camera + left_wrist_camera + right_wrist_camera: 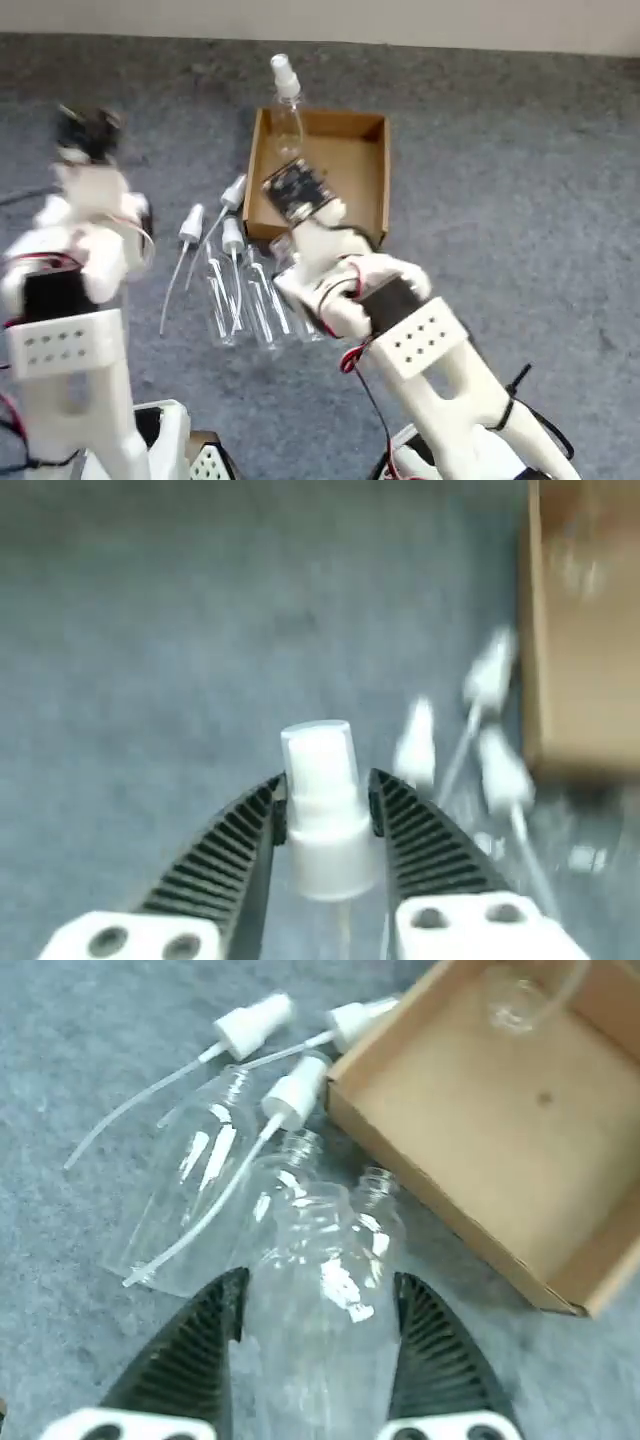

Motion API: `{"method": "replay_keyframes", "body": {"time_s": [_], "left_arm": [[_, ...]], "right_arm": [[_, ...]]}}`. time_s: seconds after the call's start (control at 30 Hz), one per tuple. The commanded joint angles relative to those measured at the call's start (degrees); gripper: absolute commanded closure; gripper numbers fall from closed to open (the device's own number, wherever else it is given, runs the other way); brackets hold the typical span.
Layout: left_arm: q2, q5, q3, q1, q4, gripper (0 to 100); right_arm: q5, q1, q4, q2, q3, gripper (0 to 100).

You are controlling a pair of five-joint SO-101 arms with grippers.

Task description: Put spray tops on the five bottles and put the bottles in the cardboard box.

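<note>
A grey carpeted table holds an open brown cardboard box, which lies beyond the jaw tips of the right gripper and off to one side. A clear bottle fitted with a white sprayer stands upright inside the box. The right gripper's jaws are partly open and press against both sides of a clear plastic bottle with an uncapped neck. Just past those jaw tips, three more clear uncapped bottles lie side by side, with three loose white spray tops with long dip tubes among them. The jaws of the left gripper are nearly closed, pinching a single white spray top between their tips. The box sits off to their right.
</note>
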State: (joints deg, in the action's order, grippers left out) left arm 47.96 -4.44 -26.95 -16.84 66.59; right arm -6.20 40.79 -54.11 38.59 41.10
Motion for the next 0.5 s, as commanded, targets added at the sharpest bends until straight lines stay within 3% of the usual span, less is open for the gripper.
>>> {"method": "replay_keyframes", "body": {"time_s": [0.0,0.17,0.33,0.47], "left_arm": [[1.01,7.47,18.07,1.36,3.6,100],[1.01,20.22,22.64,3.12,6.51,100],[1.1,25.05,20.18,10.77,6.24,100],[1.1,28.57,16.84,11.56,6.15,100]], "right_arm": [[0.62,3.12,8.84,2.15,4.35,99.4],[0.62,6.73,11.65,3.56,10.51,99.5],[0.7,7.16,11.38,13.85,12.44,99.5],[2.11,7.16,11.65,22.37,18.77,99.5]]}}
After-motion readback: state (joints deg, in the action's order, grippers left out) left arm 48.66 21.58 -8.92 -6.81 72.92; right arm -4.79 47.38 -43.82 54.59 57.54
